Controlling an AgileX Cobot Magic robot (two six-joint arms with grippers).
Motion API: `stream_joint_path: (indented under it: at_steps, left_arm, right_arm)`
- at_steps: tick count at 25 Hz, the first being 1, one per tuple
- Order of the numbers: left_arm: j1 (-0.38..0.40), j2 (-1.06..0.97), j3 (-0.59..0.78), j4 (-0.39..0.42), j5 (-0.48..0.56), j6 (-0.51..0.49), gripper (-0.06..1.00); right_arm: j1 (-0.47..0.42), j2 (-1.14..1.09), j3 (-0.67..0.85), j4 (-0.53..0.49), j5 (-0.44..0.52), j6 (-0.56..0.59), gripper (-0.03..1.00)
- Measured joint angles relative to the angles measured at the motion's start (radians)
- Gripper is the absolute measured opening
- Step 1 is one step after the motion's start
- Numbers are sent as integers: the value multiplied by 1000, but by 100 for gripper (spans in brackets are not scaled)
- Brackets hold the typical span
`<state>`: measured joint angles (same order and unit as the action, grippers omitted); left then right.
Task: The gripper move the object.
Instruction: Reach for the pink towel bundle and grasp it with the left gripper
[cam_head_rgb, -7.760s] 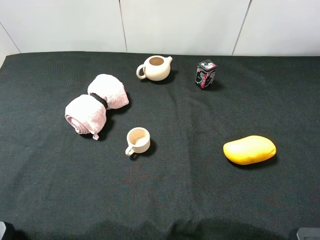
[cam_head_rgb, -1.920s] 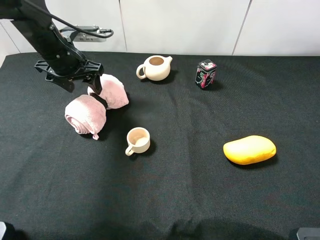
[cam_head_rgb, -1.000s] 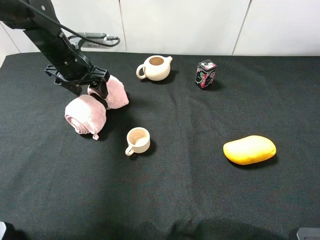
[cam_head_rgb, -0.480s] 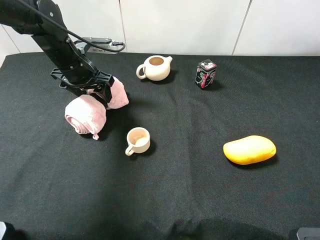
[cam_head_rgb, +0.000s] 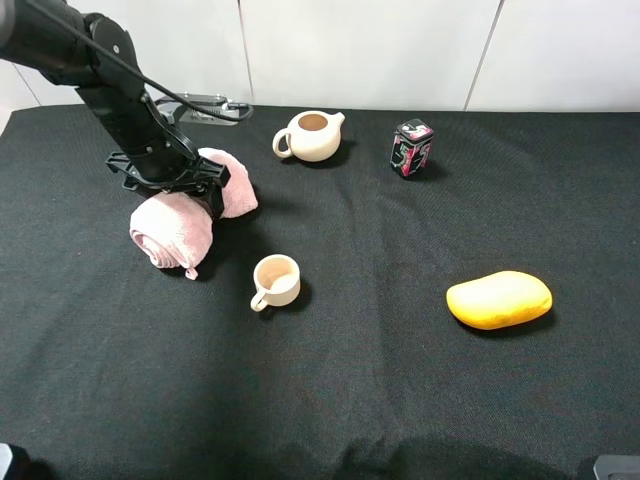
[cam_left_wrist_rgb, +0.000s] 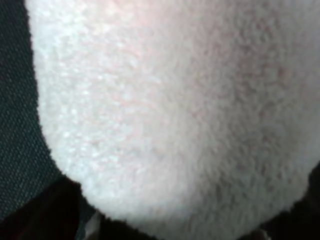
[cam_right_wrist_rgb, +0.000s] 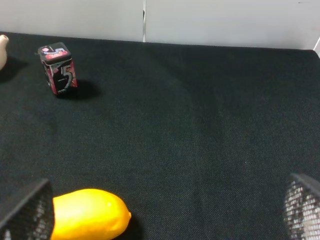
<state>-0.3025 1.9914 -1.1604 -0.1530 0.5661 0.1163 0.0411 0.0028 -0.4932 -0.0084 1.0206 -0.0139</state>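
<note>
The pink rolled towel (cam_head_rgb: 180, 215) lies at the table's left, cinched by a dark band into two lobes. My left gripper (cam_head_rgb: 185, 183), a black claw on a black arm, is pressed down on the towel's middle, jaws spread over the banded waist. In the left wrist view the towel (cam_left_wrist_rgb: 170, 110) fills the frame, with dark fingers (cam_left_wrist_rgb: 40, 212) at the corners. My right gripper (cam_right_wrist_rgb: 163, 207) is open and empty, held high over the table's near right, looking down toward the yellow mango-shaped thing (cam_right_wrist_rgb: 87, 212).
A cream cup (cam_head_rgb: 276, 281) stands just in front and right of the towel. A cream teapot (cam_head_rgb: 311, 135) and a small dark tin (cam_head_rgb: 410, 148) stand at the back. The yellow mango-shaped thing (cam_head_rgb: 498, 299) lies at the right. The black table cloth (cam_head_rgb: 380, 400) covers everything.
My left arm came in from the back left and lowered onto the towel's middle; over the last second the claw moved down and right over the band. The towel has not shifted.
</note>
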Motion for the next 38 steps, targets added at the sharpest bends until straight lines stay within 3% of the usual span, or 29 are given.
stream_joint_path:
  at_steps: [38]
  left_arm:
    - [0, 26, 0, -1, -14, 5, 79]
  right_arm:
    - [0, 0, 0, 0, 0, 0, 69]
